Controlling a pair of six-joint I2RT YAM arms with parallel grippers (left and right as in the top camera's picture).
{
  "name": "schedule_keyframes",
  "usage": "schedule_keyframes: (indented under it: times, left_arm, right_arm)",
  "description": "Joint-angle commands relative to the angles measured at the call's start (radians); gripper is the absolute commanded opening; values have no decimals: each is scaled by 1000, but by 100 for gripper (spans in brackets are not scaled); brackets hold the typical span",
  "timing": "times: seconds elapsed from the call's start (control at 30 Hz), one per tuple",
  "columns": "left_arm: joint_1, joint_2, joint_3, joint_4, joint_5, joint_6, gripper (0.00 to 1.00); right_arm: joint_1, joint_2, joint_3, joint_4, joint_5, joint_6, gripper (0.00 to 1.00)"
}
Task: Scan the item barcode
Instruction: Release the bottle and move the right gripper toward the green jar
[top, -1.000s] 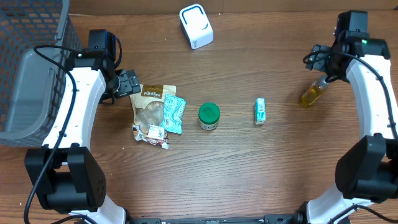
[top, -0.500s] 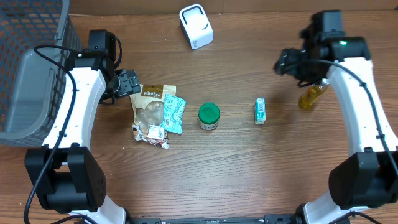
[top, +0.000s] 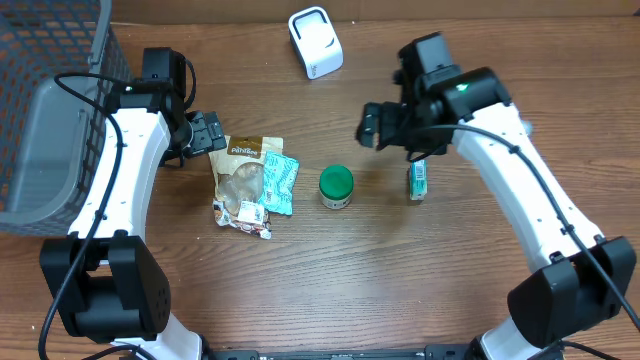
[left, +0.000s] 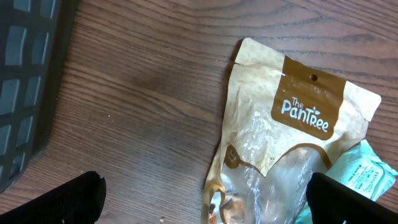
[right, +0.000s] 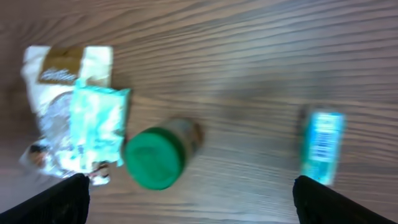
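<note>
Mid-frame, a green-lidded jar (top: 336, 186) stands between a small teal box (top: 418, 180) and a Pantree pouch (top: 240, 172) partly overlapped by a teal packet (top: 281, 183). Just above, the right gripper (top: 370, 127) hovers spread wide and empty. The left gripper (top: 210, 132), equally agape and empty, sits at the pouch's top. The white scanner (top: 315, 42) rests at upper centre.

Perhaps shop checkout: scanner (top: 315, 42), basket (top: 55, 45)
</note>
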Motion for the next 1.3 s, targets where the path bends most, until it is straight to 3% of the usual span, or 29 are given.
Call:
schedule_keyframes:
  times: [0.0,0.37,0.63,1.27]
  left_arm:
    - [0,-19,15,1,-5,1,100]
    - [0,-19,15,1,-5,1,100]
    - [0,-19,15,1,-5,1,100]
    - [0,-19,15,1,-5,1,100]
  right_arm:
    - [39,-23,26,22,-53,46,100]
    - [76,-21,19,34,18,289,92]
    - [76,-18,19,8,18,292,100]
    - [76,10,19,-2,19,281,100]
